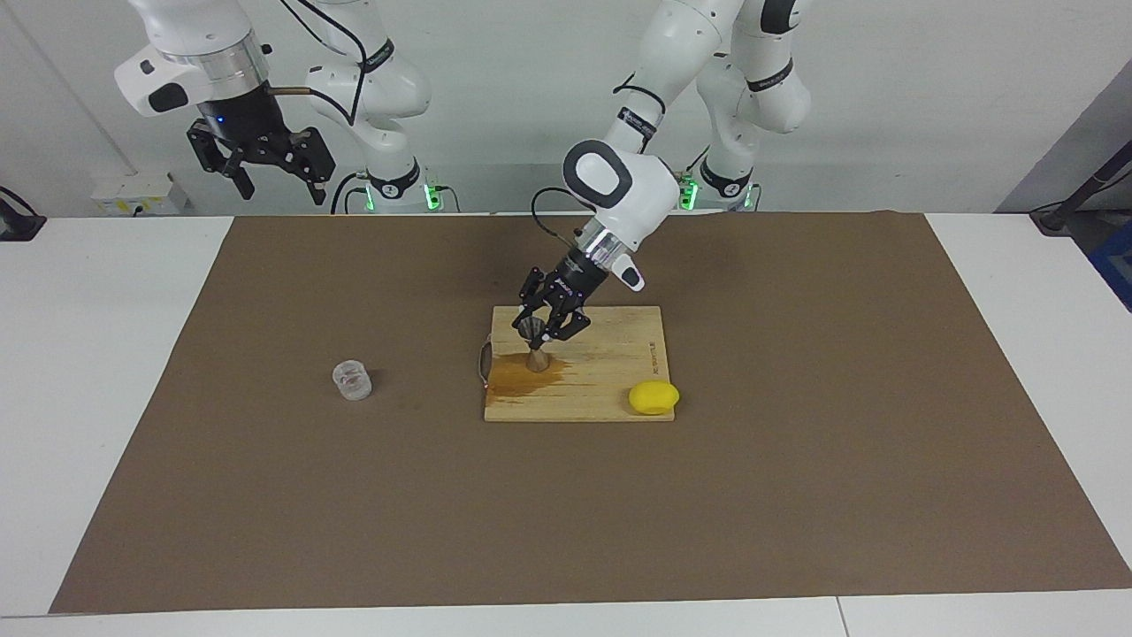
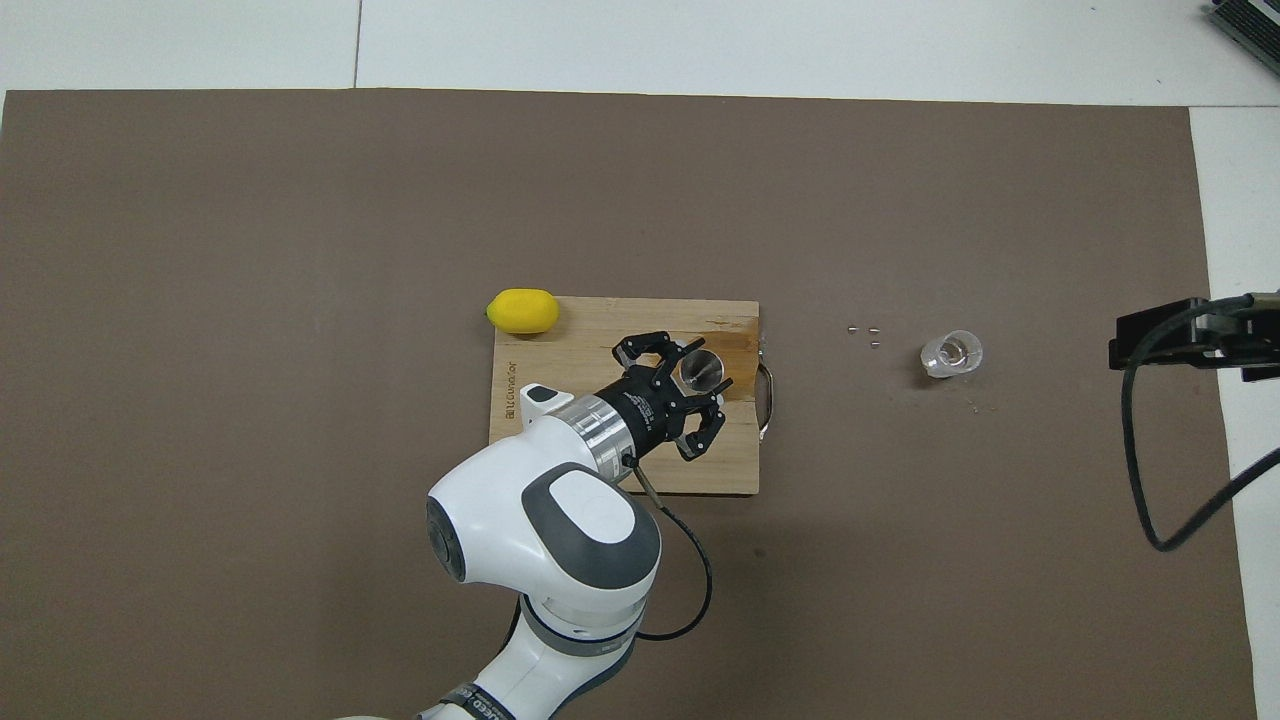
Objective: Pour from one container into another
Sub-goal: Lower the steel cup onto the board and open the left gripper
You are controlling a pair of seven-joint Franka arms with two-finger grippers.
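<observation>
The silvery metal jigger [image 1: 536, 356] stands upright on the wooden cutting board [image 1: 610, 367], at the edge of a brown wet stain [image 1: 517, 380]. My left gripper [image 1: 536, 330] reaches down at a slant and is shut on the jigger's upper cone; the overhead view shows its fingertips on either side of the jigger's rim [image 2: 700, 368]. The clear glass cup [image 1: 351, 379] stands alone on the brown mat toward the right arm's end, also in the overhead view [image 2: 951, 353]. My right gripper [image 1: 265, 172] waits open, high in the air near its base.
A yellow lemon [image 1: 653, 397] lies at the board's corner farthest from the robots, toward the left arm's end. A few small bits [image 2: 865, 333] lie on the mat between the board [image 2: 560, 350] and the cup. The board has a metal handle [image 2: 766, 395].
</observation>
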